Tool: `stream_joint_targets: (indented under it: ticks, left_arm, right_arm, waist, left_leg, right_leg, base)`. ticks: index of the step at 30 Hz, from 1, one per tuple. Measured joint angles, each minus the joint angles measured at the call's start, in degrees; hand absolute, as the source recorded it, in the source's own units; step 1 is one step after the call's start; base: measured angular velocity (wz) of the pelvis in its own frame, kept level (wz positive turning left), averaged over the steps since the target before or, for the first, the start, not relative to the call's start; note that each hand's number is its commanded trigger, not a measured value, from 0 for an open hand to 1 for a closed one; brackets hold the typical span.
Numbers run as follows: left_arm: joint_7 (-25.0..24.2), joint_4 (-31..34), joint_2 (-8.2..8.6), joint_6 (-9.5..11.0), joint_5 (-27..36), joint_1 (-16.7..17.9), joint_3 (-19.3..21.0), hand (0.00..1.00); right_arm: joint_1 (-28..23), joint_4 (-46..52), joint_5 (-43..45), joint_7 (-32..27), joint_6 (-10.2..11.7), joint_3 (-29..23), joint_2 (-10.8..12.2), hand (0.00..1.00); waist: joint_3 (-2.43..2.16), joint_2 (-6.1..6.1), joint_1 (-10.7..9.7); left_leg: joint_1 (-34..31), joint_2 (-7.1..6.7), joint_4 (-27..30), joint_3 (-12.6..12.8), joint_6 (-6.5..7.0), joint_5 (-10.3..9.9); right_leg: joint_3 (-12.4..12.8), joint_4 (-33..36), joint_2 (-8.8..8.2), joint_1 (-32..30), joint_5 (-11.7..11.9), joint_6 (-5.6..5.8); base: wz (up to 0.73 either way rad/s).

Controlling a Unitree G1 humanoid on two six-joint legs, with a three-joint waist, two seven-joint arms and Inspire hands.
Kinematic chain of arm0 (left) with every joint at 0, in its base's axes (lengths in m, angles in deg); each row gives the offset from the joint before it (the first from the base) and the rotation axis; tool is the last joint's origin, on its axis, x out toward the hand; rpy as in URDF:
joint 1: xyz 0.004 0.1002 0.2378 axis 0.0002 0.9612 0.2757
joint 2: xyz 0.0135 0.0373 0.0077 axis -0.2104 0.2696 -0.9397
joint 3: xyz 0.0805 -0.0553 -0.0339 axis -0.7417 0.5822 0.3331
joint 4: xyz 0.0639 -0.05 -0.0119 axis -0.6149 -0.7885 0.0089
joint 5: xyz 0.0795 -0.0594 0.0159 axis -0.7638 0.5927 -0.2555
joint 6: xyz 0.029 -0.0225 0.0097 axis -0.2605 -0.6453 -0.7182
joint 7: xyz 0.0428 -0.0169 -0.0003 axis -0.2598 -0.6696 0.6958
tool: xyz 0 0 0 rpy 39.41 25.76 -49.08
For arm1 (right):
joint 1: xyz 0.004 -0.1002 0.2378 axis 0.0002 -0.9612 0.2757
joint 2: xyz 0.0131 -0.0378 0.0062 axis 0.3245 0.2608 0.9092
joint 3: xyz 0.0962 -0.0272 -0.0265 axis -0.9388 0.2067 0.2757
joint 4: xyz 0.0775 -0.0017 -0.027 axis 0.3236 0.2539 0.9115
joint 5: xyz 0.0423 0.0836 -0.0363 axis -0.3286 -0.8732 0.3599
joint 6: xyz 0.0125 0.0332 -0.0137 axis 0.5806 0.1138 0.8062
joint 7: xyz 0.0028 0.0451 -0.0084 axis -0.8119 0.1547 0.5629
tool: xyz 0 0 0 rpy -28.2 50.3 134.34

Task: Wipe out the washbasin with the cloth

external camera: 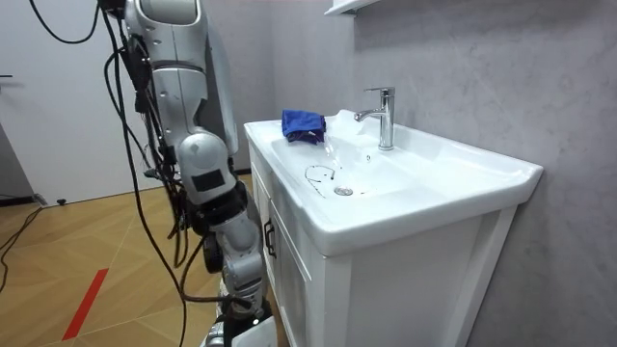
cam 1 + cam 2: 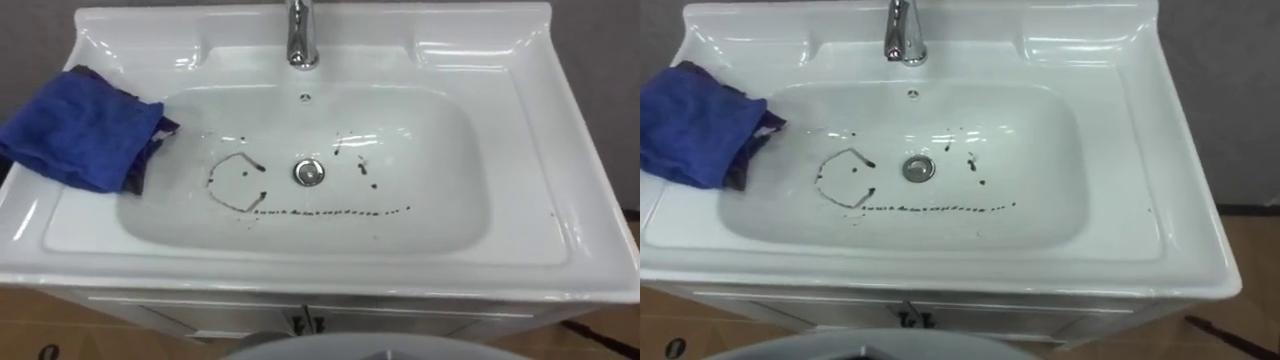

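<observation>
Left eye view: a blue cloth [image 2: 80, 135] lies on the left rim of the basin [image 2: 560, 200], dark marks [image 2: 300, 212] streak the bowl round the drain [image 2: 309, 171], the faucet [image 2: 301, 35] is cut off at the top, and the state of the hands cannot be told.

We face the basin [image 2: 520, 200], which sits on a cabinet [image 1: 386, 289]. The tap [image 2: 301, 35] stands on the rear rim at the top centre of the frame, behind the bowl. The drain [image 2: 309, 171] lies in the middle of the bowl's floor. The cloth [image 2: 80, 130] rests on the rim at the upper left, one corner hanging over into the bowl. Marks [image 2: 330, 212] lie in the bowl: a ring left of the drain, specks to its right, a dotted line below it.
</observation>
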Motion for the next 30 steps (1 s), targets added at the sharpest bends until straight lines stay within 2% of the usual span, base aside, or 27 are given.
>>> stream_joint_targets:
  ticks: [2, 5, 9, 13, 15, 17, 18, 20, 23, 27, 29, 30]
  left_arm:
    - [1.61, -0.22, -0.11, -0.02, 2.80, 0.28, 1.27, 0.00]
    - [4.73, -0.11, -0.56, 0.10, 5.59, 0.71, 3.58, 0.00]
    - [9.41, 1.48, -1.41, 1.21, 5.51, 0.82, 7.70, 0.00]
    - [15.94, 5.04, -3.22, 3.39, 5.54, 1.09, 11.92, 0.00]
    - [19.52, 7.17, -3.61, 4.99, 5.59, 1.43, 13.69, 0.00]
    - [24.41, 11.24, -3.79, 6.71, 5.75, 2.07, 16.62, 0.00]
    - [25.61, 12.61, -3.83, 6.86, 5.92, 2.03, 17.15, 0.00]
    - [29.81, 17.12, -4.31, 8.72, 6.12, 2.54, 18.14, 0.00]
    - [33.45, 20.93, -5.45, 11.29, 6.22, 1.82, 18.18, 0.00]
    - [37.29, 26.44, -5.49, 12.50, 6.24, 1.72, 18.18, 0.00]
    - [39.79, 31.95, -5.47, 12.62, 6.31, 1.70, 18.16, 0.00]
    - [40.99, 34.91, -5.48, 12.75, 5.91, 1.28, 18.16, 0.00]
  right_arm:
    - [0.05, -0.05, -1.55, -0.58, 0.28, -0.50, -0.73, 0.00]
    - [0.33, 0.08, -3.27, -2.20, 1.40, -2.23, -2.05, 0.00]
    - [0.90, 0.84, -3.20, -3.14, 2.03, -3.22, -2.73, 0.00]
    - [-0.50, 2.43, -4.18, -4.26, 3.01, -4.70, -3.91, 0.00]
    - [-0.98, 2.46, -4.29, -4.97, 3.91, -5.16, -4.56, 0.00]
    - [-1.24, 2.34, -4.10, -6.26, 4.38, -6.97, -4.62, 0.00]
    - [-1.36, 2.33, -3.98, -6.50, 4.40, -7.02, -4.61, 0.00]
    - [-1.70, 2.42, -3.59, -7.20, 4.60, -7.01, -4.73, 0.00]
    - [-2.06, 2.42, -3.62, -7.40, 4.73, -6.98, -5.12, 0.00]
    - [-2.12, 2.64, -3.63, -7.47, 4.81, -6.49, -5.45, 0.00]
    - [-2.41, 2.64, -3.79, -7.40, 5.57, -6.38, -5.44, 0.00]
    - [-2.52, 2.73, -3.77, -7.42, 5.87, -6.38, -5.48, 0.00]
  waist:
    - [-0.02, 0.23, 0.17]
    - [-0.14, 1.34, 1.27]
    - [-0.12, 1.70, 1.79]
    - [-0.16, 1.70, 3.22]
    - [-0.16, 1.71, 3.74]
    - [-0.23, 1.86, 4.52]
    - [-0.23, 1.88, 4.62]
    - [-0.41, 2.04, 5.45]
    - [-0.59, 2.55, 6.28]
    - [-0.66, 3.17, 6.91]
    - [-0.94, 3.63, 7.38]
    - [-0.93, 3.67, 7.54]
  left_leg:
    - [-0.13, -0.53, -0.04, -1.05, 0.10, 0.34]
    - [-0.29, -0.65, 0.01, -1.70, 0.05, 0.56]
    - [-1.17, -0.73, -0.34, -2.35, -0.40, 1.44]
    - [-1.83, -1.15, -0.36, -4.49, -0.97, 2.00]
    - [-2.01, -1.33, -0.39, -5.24, -1.12, 2.19]
    - [-2.03, -1.26, -0.18, -5.43, -1.28, 2.28]
    - [-2.09, -1.27, -0.13, -5.59, -1.32, 2.30]
    - [-2.63, -1.23, -0.05, -5.74, -1.48, 2.40]
    - [-3.05, -1.35, 0.38, -6.13, -1.59, 2.50]
    - [-3.27, -1.48, 0.44, -6.59, -1.59, 2.50]
    - [-3.83, -1.56, 0.60, -7.57, -1.59, 2.50]
    - [-3.90, -1.56, 0.74, -7.59, -1.63, 2.53]
  right_leg:
    - [-0.77, -0.03, -0.10, 0.27, -0.13, 0.19]
    - [-1.54, 0.21, -0.33, 0.23, -0.14, 0.19]
    - [-2.28, 0.30, -0.52, -1.08, -0.47, -0.28]
    - [-3.17, 0.40, -0.44, -1.40, -0.88, -0.93]
    - [-3.89, 0.50, -0.49, -1.51, -1.05, -1.05]
    - [-3.75, 0.46, -0.34, -1.56, -1.13, -1.19]
    - [-3.80, 0.46, -0.30, -1.57, -1.14, -1.20]
    - [-3.88, 0.70, -0.25, -2.16, -1.20, -1.32]
    - [-4.08, 1.23, -0.30, -2.52, -1.20, -1.38]
    - [-3.54, 1.59, -0.31, -3.08, -1.26, -1.47]
    - [-3.38, 2.32, -0.33, -3.94, -1.33, -1.60]
    - [-3.40, 2.47, -0.35, -4.20, -1.36, -1.65]
  base:
    - [0.31]
    - [0.14]
    - [0.10]
    - [0.12]
    - [0.14]
    - [0.04]
    - [0.07]
    - [0.02]
    - [-0.01]
    - [-0.05]
    - [-0.04]
    - [0.00]
